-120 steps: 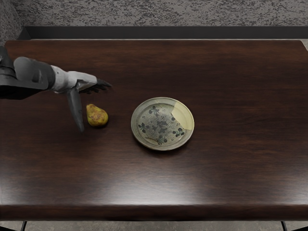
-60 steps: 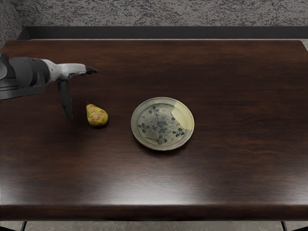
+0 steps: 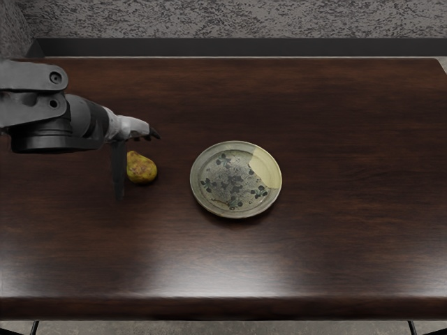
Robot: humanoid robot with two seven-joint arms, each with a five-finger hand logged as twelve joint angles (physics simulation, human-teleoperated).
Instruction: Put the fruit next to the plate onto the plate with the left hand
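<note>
L hand (image 3: 128,132) reaches in w/ its arm from the left edge, over the dark wood table (image 3: 321,105). Its fingers (image 3: 117,174) are spread and hold nothing: 1 points straight down just left of the pear (image 3: 141,168), the others stick out to the right above it. Contact w/ the fruit: can't tell. Pear lies on the table left of the plate (image 3: 270,169), near its rim but apart, not on it. R hand out of view

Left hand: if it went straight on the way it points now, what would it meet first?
Likely nothing: the left hand points rightward, on a line passing behind the pear and the plate, over bare table. Depth is unclear, so this is uncertain.
</note>
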